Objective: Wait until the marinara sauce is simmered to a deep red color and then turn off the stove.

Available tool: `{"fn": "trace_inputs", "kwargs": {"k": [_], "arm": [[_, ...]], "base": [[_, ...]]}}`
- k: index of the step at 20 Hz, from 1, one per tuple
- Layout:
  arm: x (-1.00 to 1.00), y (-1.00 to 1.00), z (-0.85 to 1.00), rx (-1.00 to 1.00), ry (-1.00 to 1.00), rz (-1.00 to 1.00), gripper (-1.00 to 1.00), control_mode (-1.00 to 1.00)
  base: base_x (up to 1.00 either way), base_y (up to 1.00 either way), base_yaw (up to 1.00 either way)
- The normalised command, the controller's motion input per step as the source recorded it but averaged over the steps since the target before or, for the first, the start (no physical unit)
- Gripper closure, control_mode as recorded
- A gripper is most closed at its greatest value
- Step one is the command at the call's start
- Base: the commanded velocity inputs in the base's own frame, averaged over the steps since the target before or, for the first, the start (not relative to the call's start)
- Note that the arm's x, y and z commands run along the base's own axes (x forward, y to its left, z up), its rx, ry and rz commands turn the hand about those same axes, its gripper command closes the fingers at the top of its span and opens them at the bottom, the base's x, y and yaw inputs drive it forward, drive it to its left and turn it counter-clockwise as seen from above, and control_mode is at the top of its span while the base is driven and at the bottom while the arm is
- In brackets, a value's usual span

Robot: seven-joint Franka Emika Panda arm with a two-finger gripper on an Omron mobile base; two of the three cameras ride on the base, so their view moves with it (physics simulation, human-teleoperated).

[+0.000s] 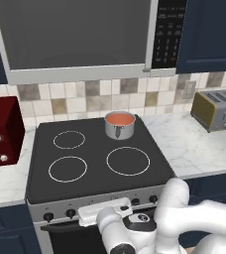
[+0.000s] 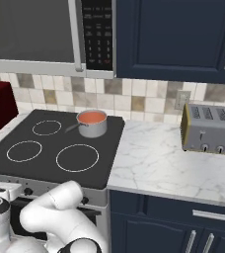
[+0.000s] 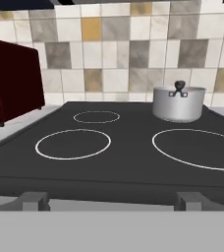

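Backsplash [image 2: 134, 101] was beige, tan and grey tile; white marble counter [image 2: 164, 163] ran right; navy upper cabinets [image 2: 173, 37] above, navy drawers [image 2: 183, 222] below; grey toaster [image 2: 210, 128] sat near a wall outlet [image 2: 182, 100]; red microwave [image 1: 1, 131] left.

Orange-red marinara sauce [image 1: 120, 118]; black stove [image 1: 92, 171] with white rings.

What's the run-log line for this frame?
sauce: orange-red, not deep red | saucepan: back-right ring | stove: knobs untouched | end effector: open, waiting
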Motion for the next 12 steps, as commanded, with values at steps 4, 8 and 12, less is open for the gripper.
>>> {"fn": "trace_inputs", "kwargs": {"k": [4,8,12], "arm": [[-0.10,0.00,-0.18,0.00,0.00,0.00,-1.00,-1.00],[-0.09,0.00,-0.17,-0.01,0.01,0.00,-1.00,-1.00],[-0.02,-0.01,-0.18,-0.03,0.00,0.00,-1.00,-1.00]], "base": [[0.00,0.00,0.00],[0.00,0.00,0.00],[0.00,0.00,0.00]]}}
